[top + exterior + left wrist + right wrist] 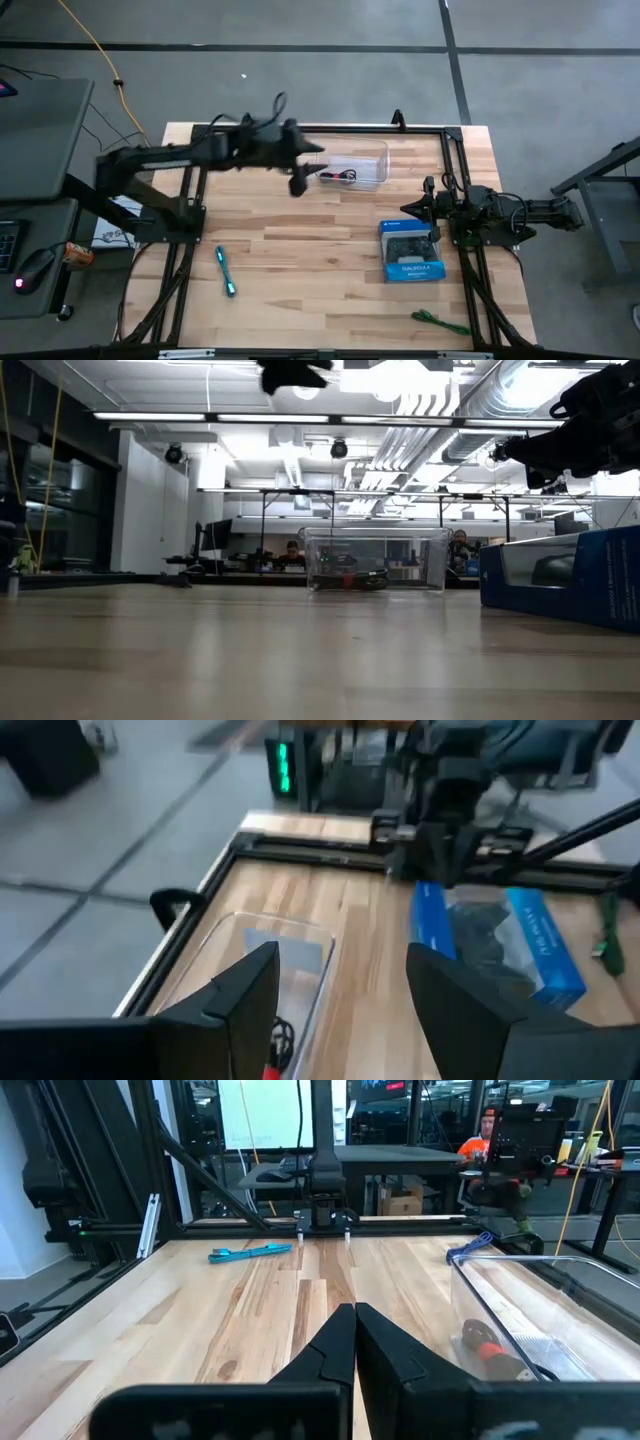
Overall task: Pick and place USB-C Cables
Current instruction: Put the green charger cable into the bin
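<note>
We see the cyan cable (226,271) lying lengthwise front-to-back on the worktop (300,260), the left end effector (340,1010) spread apart, the right end effector (354,1342) closed together.

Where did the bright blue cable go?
In the high view the cyan cable lies bare on the table's left side, near the front edge, below the left arm and far from the clear tub and blue box.

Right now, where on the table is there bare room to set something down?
The widest bare wood lies mid-table, between the bright cyan cable and the blue game-controller box, below the clear rectangular plastic tub. The near-left corner past the cyan cable is free too. It is crowded by the tub, under the left gripper.
</note>
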